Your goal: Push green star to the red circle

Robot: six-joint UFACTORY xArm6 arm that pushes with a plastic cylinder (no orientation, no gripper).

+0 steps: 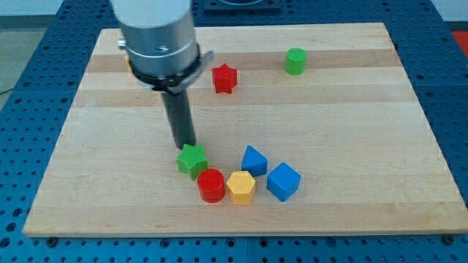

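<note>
The green star [191, 161] lies on the wooden board, just up and left of the red circle [210, 185], nearly touching it. My tip [186, 146] is at the star's upper edge, touching or almost touching it from the view's top. The rod rises from there to the grey arm body at the view's top left.
A yellow hexagon [240, 187] sits right of the red circle, touching it. A blue block [254, 160] and a blue cube [283, 181] lie further right. A red star [224, 78] and a green cylinder [295, 61] sit near the board's top. The board [365, 131] is light wood.
</note>
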